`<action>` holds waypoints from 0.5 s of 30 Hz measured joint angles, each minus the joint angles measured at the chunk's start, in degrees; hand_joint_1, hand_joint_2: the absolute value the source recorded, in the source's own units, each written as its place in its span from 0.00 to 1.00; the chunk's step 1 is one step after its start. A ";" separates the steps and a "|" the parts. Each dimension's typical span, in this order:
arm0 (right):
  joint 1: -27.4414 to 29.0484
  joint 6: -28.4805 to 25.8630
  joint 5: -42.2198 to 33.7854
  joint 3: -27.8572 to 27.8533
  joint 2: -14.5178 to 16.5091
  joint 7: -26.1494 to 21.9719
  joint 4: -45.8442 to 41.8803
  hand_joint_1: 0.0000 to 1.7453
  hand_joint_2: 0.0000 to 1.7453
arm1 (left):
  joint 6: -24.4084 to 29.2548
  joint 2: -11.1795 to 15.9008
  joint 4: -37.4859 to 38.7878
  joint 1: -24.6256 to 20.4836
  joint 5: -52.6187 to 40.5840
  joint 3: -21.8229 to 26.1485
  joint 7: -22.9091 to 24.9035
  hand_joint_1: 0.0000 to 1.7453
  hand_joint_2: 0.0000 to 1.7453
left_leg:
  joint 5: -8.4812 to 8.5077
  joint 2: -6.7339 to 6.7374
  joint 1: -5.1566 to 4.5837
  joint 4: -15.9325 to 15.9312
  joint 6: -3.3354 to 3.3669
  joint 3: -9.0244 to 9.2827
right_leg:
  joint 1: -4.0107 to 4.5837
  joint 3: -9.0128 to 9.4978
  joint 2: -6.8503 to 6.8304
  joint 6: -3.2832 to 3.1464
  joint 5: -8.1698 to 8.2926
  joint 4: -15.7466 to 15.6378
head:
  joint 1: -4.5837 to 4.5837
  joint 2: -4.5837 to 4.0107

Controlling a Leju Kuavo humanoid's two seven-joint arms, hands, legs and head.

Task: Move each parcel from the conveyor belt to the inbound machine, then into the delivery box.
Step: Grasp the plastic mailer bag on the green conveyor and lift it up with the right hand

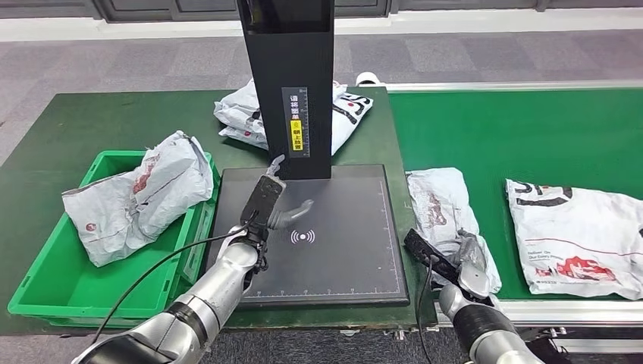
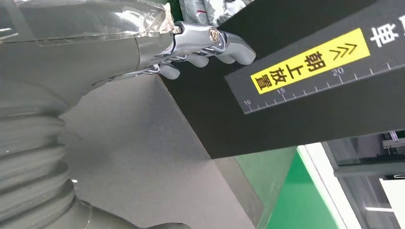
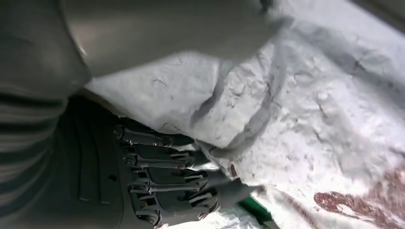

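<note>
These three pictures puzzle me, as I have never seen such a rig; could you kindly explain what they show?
The wide picture is the robot's own view looking down. Its left hand hovers, holding nothing, over the black scanner pad of the inbound machine, whose black post stands behind. Its right hand grips a grey parcel on the green conveyor. Another parcel lies further along, one sits in the green box, and more lie behind the post. The other two pictures come from wrist cameras: the left shows fingers near the post, the right shows fingers on crumpled parcel wrap.
</note>
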 joint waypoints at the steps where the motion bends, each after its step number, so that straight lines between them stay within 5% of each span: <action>1: -0.03 -0.08 -0.18 -0.02 0.03 -0.76 0.06 1.00 1.00 | -0.12 0.09 0.05 0.00 0.11 0.05 -0.14 0.00 1.00 | 0.00 0.00 0.00 0.00 0.00 0.02 | 0.00 0.03 0.00 0.00 0.00 0.00 | 0.00 0.01; 15: -0.40 -5.40 -1.81 -1.14 1.36 -5.36 -0.04 1.00 1.00 | 0.85 0.73 0.10 0.22 0.02 0.60 -1.53 0.00 1.00 | 0.01 -0.04 0.01 0.00 0.00 0.09 | 0.02 0.10 -0.02 -0.01 0.00 0.00 | 0.00 0.02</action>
